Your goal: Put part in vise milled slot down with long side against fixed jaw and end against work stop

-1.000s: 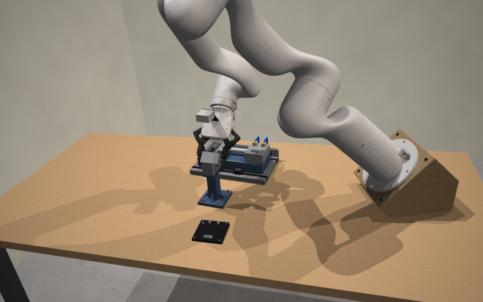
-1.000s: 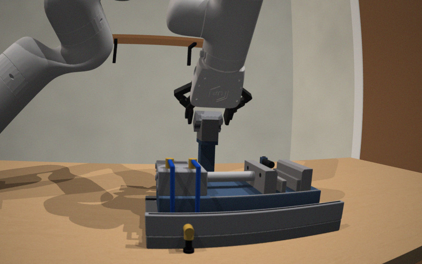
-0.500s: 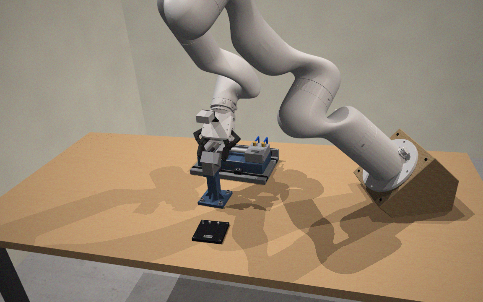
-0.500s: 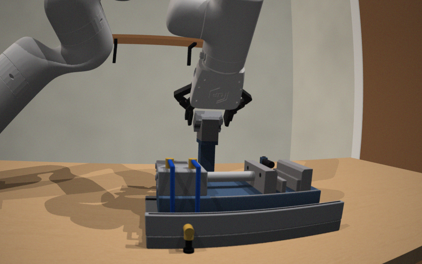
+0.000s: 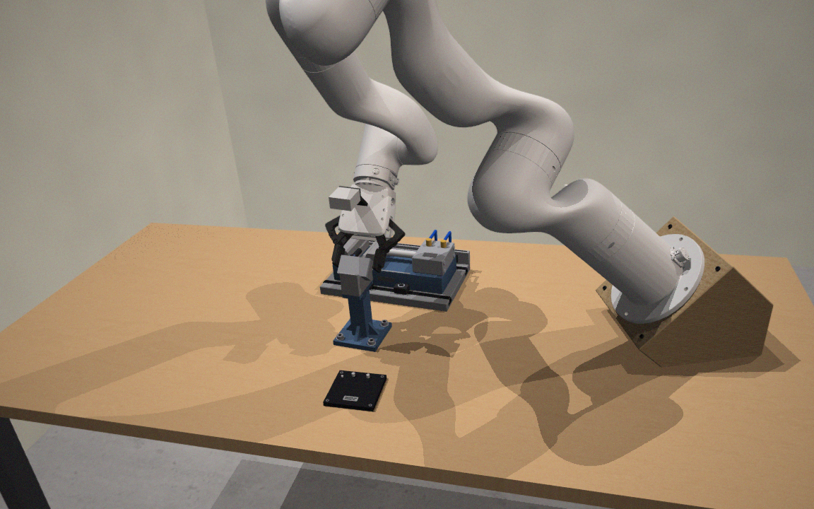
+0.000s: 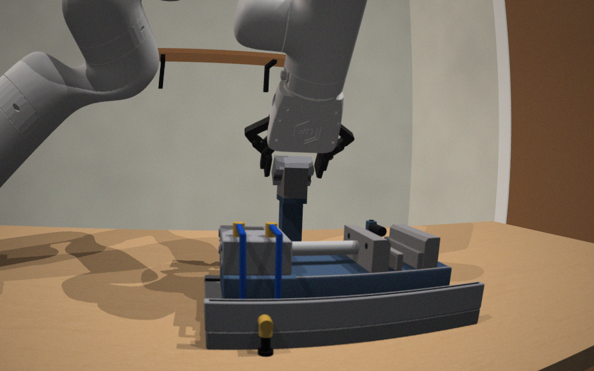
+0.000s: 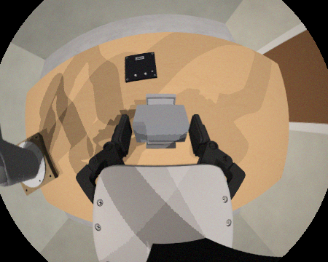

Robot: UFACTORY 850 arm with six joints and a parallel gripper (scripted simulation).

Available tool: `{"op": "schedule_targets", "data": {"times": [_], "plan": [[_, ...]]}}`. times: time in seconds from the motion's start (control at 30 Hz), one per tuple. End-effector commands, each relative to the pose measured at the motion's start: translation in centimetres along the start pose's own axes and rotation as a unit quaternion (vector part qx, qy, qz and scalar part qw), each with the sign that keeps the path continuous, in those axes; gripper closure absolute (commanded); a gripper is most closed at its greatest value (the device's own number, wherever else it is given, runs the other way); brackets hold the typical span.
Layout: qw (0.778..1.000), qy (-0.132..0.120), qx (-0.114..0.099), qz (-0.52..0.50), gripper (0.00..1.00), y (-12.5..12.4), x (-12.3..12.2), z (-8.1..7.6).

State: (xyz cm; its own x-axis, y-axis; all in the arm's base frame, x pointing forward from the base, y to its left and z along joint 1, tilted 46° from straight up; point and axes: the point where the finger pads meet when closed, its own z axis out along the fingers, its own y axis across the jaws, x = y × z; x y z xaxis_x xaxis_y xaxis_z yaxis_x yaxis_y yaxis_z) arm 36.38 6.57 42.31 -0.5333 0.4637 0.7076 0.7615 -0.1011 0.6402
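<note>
Grey part (image 6: 293, 174) rests in the V-block (image 5: 355, 273) atop its blue post, long side toward the infeed plate (image 5: 355, 389); gripper (image 6: 293, 167) straddles it, fingers apart, gripping nothing.

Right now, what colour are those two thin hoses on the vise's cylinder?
Blue hoses, clearest in the exterior view.

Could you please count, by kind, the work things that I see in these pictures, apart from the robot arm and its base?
Vise: 1
V-block stand: 1
Infeed plate: 1
Part, lying in the V-block: 1
Total: 4
</note>
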Motion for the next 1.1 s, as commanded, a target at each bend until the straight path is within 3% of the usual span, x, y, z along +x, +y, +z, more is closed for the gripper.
{"op": "schedule_targets", "data": {"times": [0.0,0.4,1.07], "plan": [[1.0,-0.013,0.0,0.0,0.11,0.03,0.05,-0.01],[0.999,-0.053,0.0,0.0,0.11,0.04,0.14,-0.01],[0.988,-0.155,0.0,0.0,0.11,0.03,0.37,0.04]]}}
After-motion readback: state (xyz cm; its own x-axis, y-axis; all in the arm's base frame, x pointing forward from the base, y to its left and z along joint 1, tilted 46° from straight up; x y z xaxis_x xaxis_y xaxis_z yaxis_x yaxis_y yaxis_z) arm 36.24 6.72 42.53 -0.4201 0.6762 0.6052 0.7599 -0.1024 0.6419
